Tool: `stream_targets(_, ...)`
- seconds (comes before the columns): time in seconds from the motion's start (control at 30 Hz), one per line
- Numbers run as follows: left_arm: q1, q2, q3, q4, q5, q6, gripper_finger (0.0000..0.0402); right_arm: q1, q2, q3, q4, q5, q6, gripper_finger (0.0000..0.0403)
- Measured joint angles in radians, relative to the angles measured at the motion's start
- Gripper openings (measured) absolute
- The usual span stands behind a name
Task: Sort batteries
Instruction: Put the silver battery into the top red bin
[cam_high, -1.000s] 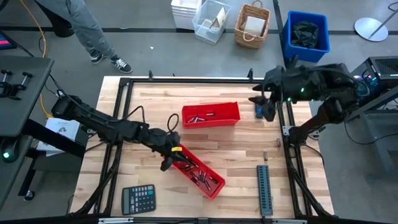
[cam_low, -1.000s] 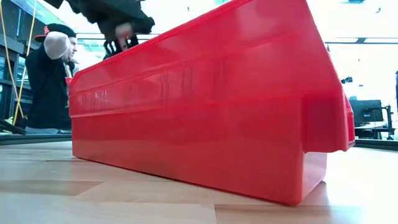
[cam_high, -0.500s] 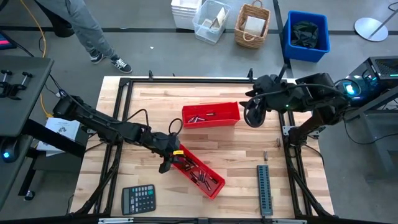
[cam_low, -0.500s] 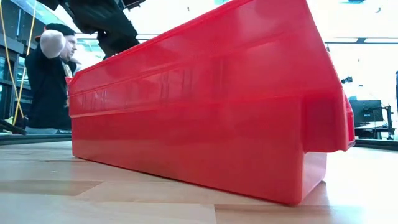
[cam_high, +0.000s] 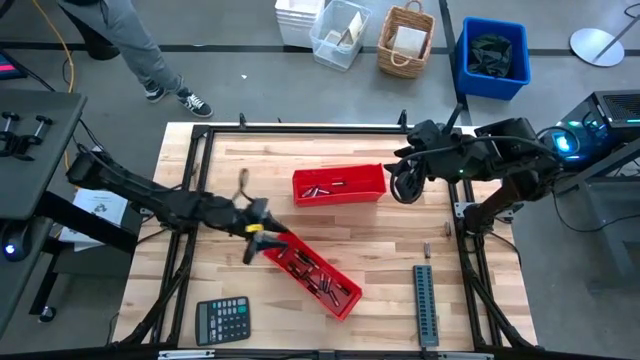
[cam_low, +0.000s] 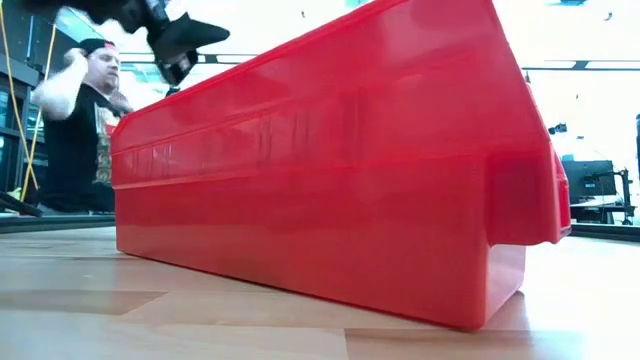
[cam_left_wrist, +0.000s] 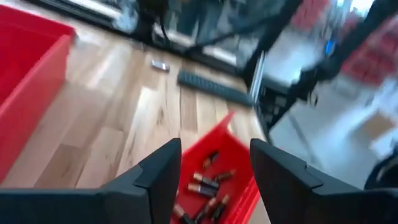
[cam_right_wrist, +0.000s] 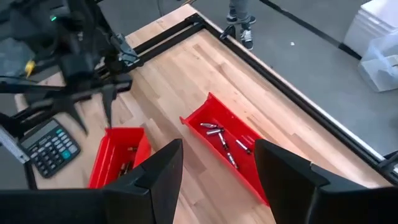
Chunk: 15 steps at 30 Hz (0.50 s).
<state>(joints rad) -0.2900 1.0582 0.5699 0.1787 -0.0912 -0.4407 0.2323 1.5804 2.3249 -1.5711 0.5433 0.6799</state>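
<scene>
My left gripper (cam_high: 252, 238) hung open and empty just off the slanted red tray's (cam_high: 345, 298) end, batteries (cam_left_wrist: 202, 184) inside. My right gripper (cam_high: 402, 182) hovered open, empty, beside the other red tray (cam_high: 338, 196).

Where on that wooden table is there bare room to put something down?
The wood left of the upper red tray, behind the left gripper, is bare. So is the stretch between the slanted red tray and the grey ridged strip. It is crowded where the left gripper hangs by the slanted tray, near the calculator.
</scene>
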Motion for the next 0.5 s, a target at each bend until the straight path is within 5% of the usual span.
stream_targets(0.17, 0.004, -0.185, -0.211, 0.166, -0.133, -0.091, 0.0156, 0.007, -0.056, -0.076, 0.003, -0.002, -0.030, 0.0195)
stream_targets(0.4, 0.099, -0.344, -0.388, 0.259, -0.201, -0.075, 0.0018, 0.008, -0.302, -0.456, -0.001, -0.011, 0.172, 0.0191)
stream_targets(0.5, 0.171, -0.380, -0.436, 0.288, -0.196, -0.103, 0.0013, 0.027, -0.401, -0.581, 0.017, -0.024, 0.256, 0.0175)
